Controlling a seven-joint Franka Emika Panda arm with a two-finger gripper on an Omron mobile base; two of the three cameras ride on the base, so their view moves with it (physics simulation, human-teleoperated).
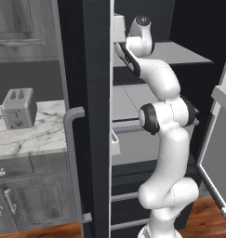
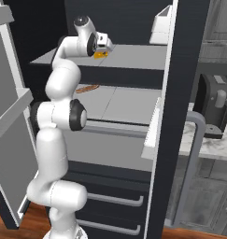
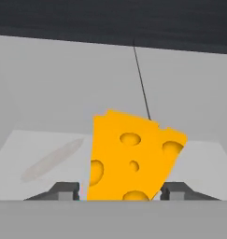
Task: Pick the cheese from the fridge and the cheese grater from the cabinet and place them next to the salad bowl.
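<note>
Slippage is the main risk here: the cheese (image 3: 131,158) stands tilted on the upper shelf (image 2: 133,56) of the fridge (image 1: 93,69), between the two fingertips (image 3: 64,190), and whether the half-closed jaws already pinch it I cannot tell, so a lift from an uneven hold could tip the wedge over. The arm reaches up and forward from its base, elbow bent, wrist turned level into the fridge with the gripper (image 2: 103,46) low over that shelf.
</note>
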